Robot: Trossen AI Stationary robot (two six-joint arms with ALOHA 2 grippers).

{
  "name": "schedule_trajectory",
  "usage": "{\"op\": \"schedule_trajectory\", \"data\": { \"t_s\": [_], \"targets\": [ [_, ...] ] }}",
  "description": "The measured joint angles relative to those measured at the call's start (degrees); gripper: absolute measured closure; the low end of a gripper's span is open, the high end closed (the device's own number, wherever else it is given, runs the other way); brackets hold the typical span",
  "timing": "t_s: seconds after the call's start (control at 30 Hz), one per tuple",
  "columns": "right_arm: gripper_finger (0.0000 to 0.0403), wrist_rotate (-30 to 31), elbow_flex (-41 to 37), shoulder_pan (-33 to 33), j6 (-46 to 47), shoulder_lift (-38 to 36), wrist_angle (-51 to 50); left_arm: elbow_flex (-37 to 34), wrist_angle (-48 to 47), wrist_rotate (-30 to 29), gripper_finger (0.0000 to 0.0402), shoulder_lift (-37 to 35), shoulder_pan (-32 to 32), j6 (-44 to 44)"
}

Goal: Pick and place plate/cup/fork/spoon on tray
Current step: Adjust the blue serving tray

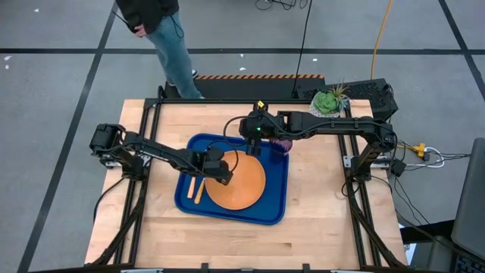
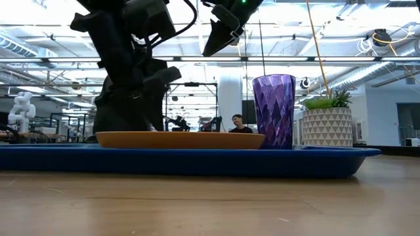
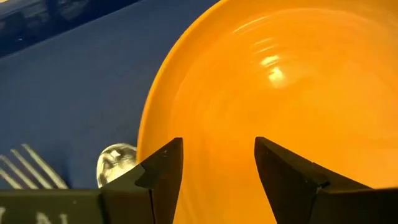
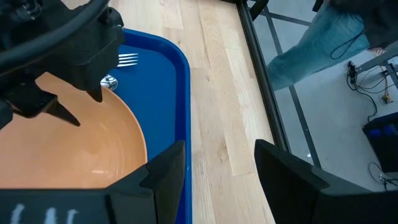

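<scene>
At frame centre, the plate [image 1: 236, 182], cup [image 1: 281, 143], fork [image 1: 192, 186] and spoon [image 1: 200, 191] sit on the blue tray [image 1: 277, 199]. The left gripper [image 1: 225, 171], fingers released, hovers at the plate's left rim; the right gripper [image 1: 252, 145], empty and parted, hangs just left of the cup.

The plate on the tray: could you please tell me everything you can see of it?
The plate is a large, round, glossy orange dish, plastic by its look, with a shallow bowl and a low raised rim. It lies flat and upright inside the blue tray, filling much of it. Nothing lies on it. The fork and spoon lie on the tray just beside its rim. The left gripper hovers open over its edge; contact cannot be told. The purple cup stands near it.
</scene>
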Motion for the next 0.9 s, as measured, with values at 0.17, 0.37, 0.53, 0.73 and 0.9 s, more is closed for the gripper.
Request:
{"op": "schedule_trajectory", "data": {
  "t_s": [0.17, 0.37, 0.53, 0.73, 0.9],
  "targets": [
    [0.0218, 0.00, 0.00, -0.01, -0.01, 0.00, 0.02, 0.00, -2.22, -2.65, 0.0202, 0.00, 0.14, 0.40],
    [0.0218, 0.00, 0.00, -0.02, 0.00, 0.00, 0.02, 0.02, 1.78, -11.30, 0.0202, -0.79, 0.50, 9.42],
    [0.0218, 0.02, 0.00, -0.02, 0.00, 0.00, -0.50, 0.17, 4.32, -19.13, 0.0202, -2.05, 0.50, 15.11],
    [0.0218, 0.07, 0.00, -0.10, -0.02, 0.00, -0.96, 0.10, 1.69, -20.11, 0.0202, -2.77, 0.77, 17.90],
    [0.0218, 0.11, 0.00, -0.76, 0.48, 0.00, 1.45, 0.00, 0.60, -22.17, 0.0202, -2.71, 1.67, 21.09]
  ]
}}
